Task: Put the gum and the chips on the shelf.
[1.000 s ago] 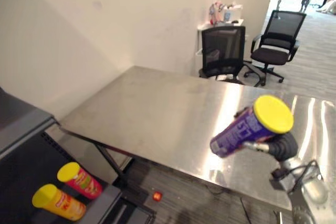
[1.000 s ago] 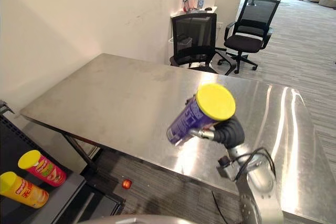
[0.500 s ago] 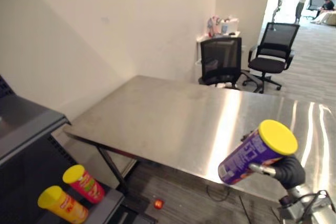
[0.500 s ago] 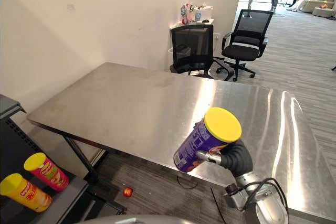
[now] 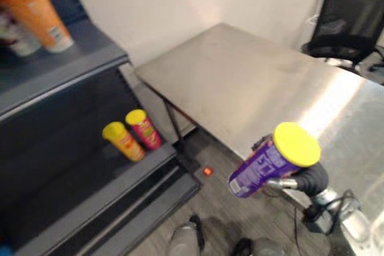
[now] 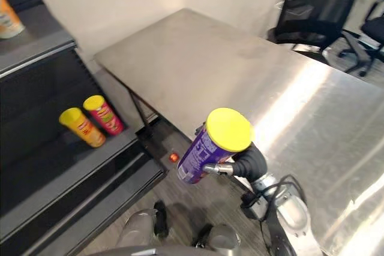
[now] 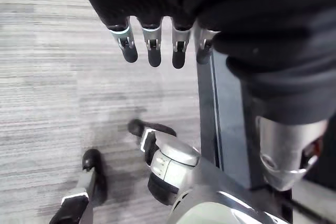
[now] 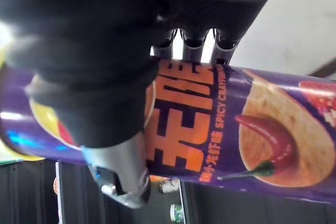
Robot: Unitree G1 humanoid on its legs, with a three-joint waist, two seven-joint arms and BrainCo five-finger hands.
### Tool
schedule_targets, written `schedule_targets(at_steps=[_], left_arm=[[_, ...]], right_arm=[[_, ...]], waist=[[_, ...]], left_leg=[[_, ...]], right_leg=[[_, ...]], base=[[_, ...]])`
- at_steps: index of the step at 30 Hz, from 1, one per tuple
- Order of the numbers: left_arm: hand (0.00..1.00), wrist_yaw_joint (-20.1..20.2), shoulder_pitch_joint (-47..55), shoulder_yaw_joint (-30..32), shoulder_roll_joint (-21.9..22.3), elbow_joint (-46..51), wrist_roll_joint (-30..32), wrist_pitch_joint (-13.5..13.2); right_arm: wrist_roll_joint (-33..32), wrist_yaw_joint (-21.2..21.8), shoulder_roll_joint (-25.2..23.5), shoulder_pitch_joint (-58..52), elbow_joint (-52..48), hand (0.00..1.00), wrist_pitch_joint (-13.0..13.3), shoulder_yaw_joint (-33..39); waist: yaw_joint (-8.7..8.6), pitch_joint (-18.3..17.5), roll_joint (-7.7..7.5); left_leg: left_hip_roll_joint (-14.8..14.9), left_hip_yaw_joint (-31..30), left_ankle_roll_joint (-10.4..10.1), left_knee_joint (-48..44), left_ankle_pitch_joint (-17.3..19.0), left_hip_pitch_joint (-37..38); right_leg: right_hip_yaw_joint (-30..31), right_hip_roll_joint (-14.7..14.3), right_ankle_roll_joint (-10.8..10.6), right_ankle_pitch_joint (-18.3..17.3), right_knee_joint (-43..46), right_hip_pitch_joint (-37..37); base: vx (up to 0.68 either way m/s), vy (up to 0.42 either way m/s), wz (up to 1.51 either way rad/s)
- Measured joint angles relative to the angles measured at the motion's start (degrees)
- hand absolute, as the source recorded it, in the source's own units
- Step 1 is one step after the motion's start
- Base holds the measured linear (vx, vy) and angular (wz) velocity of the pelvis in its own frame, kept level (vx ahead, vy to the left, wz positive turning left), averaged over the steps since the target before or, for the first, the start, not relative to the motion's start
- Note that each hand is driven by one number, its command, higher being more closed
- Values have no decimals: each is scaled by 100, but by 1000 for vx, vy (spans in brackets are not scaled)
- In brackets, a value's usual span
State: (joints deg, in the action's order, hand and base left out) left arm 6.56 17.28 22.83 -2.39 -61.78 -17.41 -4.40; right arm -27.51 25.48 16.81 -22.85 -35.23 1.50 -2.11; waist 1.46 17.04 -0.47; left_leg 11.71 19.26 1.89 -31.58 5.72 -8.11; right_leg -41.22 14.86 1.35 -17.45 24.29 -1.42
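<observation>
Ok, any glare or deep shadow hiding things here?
Left eye view: glare whitens the steel table toward its right. Right eye view: the shelf is in shadow below its top board. Right wrist view: the right hand reads dark over the chips can.

Purple chips can (image 6: 198, 153) — tilted in R hand (image 6: 243, 165)

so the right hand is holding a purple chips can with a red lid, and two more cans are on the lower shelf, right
Not quite: the lid is yellow, not red, as the right eye view shows. The rest holds: the right hand grips the purple chips can, and a yellow can and a red can sit on the lower shelf.
</observation>
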Motion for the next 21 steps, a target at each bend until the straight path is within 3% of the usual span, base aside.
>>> schedule_targets(at_steps=[2,3,5,7,8,10,13,16,18,20,21], left_arm=[[0,40,-3,1,-4,14,-53,1],[0,61,-39,0,-9,24,-53,-5],[0,96,-139,-17,-5,6,-51,1],[0,112,-262,-49,-15,8,-51,-4],[0,110,-345,-76,-30,4,-51,-1],[0,96,-436,-132,-85,23,-52,-8],[0,-112,-572,-272,-103,19,-66,-14],[0,-312,-830,-358,-127,19,-210,-50],[0,-411,-985,-530,-196,22,-232,-53],[0,-428,-1093,-583,-277,31,-273,-126],[0,-456,-1139,-546,-356,29,-273,-192]], right_arm=[[-2,16,-61,-293,49,100,-28,-37],[-5,42,-180,-533,110,100,-39,-7],[-14,61,-412,-869,272,100,-85,134],[-15,55,-661,-1103,425,100,-102,361],[-18,-7,-815,-1233,491,100,-110,470],[-42,-108,-1064,-1417,516,100,-110,612],[-56,-201,-1040,-1248,513,100,-9,314],[-57,-304,-967,-856,614,100,55,-140],[-57,-405,-955,-559,953,100,68,-552],[-197,-506,-839,-412,1138,100,75,-965],[-216,-500,-767,-259,1183,100,56,-1222]], waist=[[-78,-26,26],[-214,-86,47],[-350,-281,151],[-541,-385,253],[-635,-441,306],[-674,-561,205],[-575,-632,158],[-442,-451,175],[-335,-381,228],[-246,-398,298],[-221,-339,334]], left_leg=[[414,419,13,-492,296,299],[690,754,17,-560,378,540],[995,1240,-38,-267,349,892],[1077,1777,-176,310,107,1216],[988,2058,-354,734,76,1339],[756,2297,-411,1086,112,1338],[570,2275,-684,1297,303,1195],[805,2196,-625,515,626,818],[1003,2064,-585,61,824,592],[1030,2110,-665,197,1218,513],[1072,2157,-863,281,1531,461]], right_leg=[[-305,154,-61,32,-9,21],[-571,236,-126,69,-11,34],[-862,325,-185,105,-4,206],[-1102,412,-266,160,6,260],[-1118,499,-289,179,75,290],[-1123,653,-344,302,90,345],[-1129,761,-280,639,70,571],[-1042,760,-267,816,36,720],[-946,558,-302,1080,-278,752],[-833,356,-329,1298,-518,960],[-778,240,-326,1426,-601,1106]], base=[[-105,33,102],[-56,92,118],[-21,120,106],[-43,200,106],[-111,282,131],[-101,216,94],[-34,215,21],[-14,115,-12],[-97,123,-34],[-85,173,-37],[-48,219,-44]])
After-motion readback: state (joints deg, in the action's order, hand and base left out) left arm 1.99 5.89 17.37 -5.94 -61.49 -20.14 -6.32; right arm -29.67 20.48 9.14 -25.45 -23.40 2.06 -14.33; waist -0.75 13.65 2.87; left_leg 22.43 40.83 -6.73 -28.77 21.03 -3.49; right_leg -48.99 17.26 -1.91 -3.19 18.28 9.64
